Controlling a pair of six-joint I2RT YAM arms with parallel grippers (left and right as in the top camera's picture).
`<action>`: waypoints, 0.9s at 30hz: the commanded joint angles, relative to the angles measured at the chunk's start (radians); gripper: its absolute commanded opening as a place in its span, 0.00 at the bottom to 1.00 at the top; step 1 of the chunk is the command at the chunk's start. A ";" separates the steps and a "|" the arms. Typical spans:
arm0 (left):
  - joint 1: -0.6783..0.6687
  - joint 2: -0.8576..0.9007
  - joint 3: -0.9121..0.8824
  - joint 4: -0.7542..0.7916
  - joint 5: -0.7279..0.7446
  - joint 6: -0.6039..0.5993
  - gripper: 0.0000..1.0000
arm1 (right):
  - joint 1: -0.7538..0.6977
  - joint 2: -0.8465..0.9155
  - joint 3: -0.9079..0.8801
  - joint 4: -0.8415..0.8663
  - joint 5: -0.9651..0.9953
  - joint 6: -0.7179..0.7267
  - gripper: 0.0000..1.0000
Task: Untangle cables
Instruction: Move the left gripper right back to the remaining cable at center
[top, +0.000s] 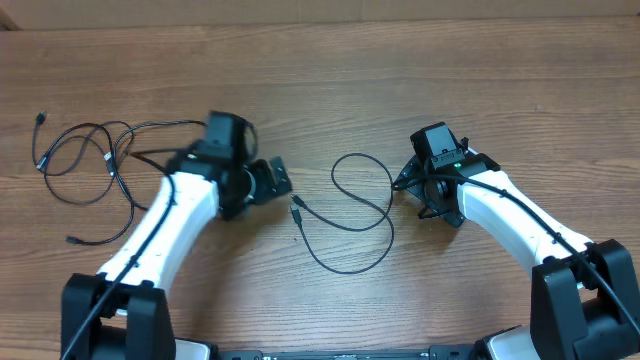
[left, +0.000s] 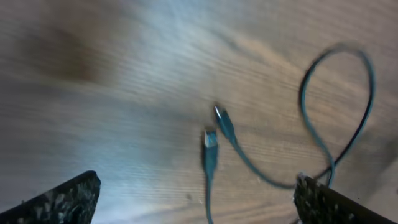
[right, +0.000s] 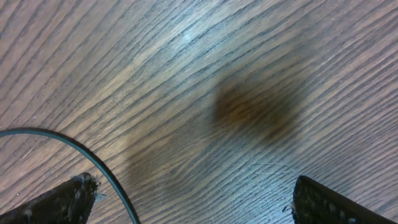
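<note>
One thin black cable (top: 360, 215) lies looped in the middle of the table, its two plug ends (top: 297, 208) close together. In the left wrist view the plugs (left: 214, 134) lie side by side ahead of the jaws and the loop (left: 339, 99) curls to the right. A second bunch of black cables (top: 95, 160) lies loosely tangled at the far left. My left gripper (top: 275, 180) is open and empty, just left of the plugs. My right gripper (top: 415, 185) is open and empty at the loop's right edge; a cable arc (right: 93, 165) passes by its left finger.
The wooden table (top: 330, 80) stretches to a far edge at the top. Both white arms reach in from the near edge, the left arm (top: 165, 225) lying beside the left cable bunch.
</note>
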 joint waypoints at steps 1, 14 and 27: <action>-0.085 0.009 -0.052 0.039 -0.002 -0.134 1.00 | -0.003 -0.015 -0.005 0.005 -0.002 0.008 1.00; -0.344 0.009 -0.091 0.227 -0.011 -0.231 0.30 | -0.003 -0.015 -0.005 0.005 -0.002 0.008 1.00; -0.512 0.009 -0.092 0.270 -0.219 -0.328 0.09 | -0.003 -0.015 -0.005 0.005 -0.002 0.008 1.00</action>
